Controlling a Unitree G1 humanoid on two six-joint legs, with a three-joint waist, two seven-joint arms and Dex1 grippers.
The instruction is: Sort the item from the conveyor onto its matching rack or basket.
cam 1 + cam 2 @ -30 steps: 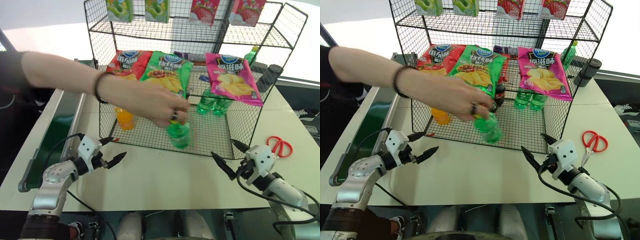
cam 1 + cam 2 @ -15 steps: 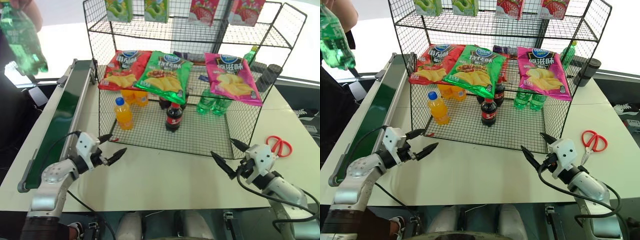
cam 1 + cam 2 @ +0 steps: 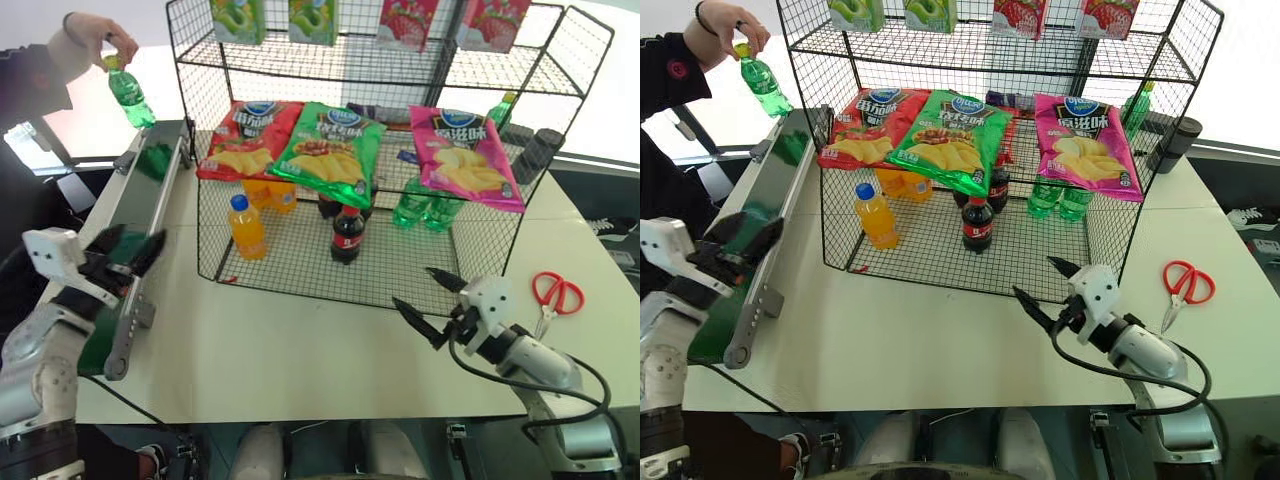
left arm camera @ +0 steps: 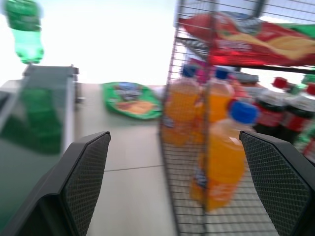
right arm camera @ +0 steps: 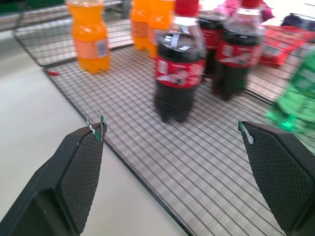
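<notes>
A person's hand [image 3: 95, 32] is holding the translucent green plastic bottle [image 3: 128, 92] above the long dark-green conveyor belt [image 3: 135, 215] on the pale bench [image 3: 300, 345]; both grippers' fingers are gaping wide, empty.

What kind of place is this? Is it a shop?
Probably a pretend shop set up for robot practice, not a real one. A wire rack holds chip bags and drink bottles on a plain table, with a conveyor beside it.

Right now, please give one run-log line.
small translucent green bottle: in person's hand, above dark-green conveyor | left gripper: open | right gripper: open
</notes>
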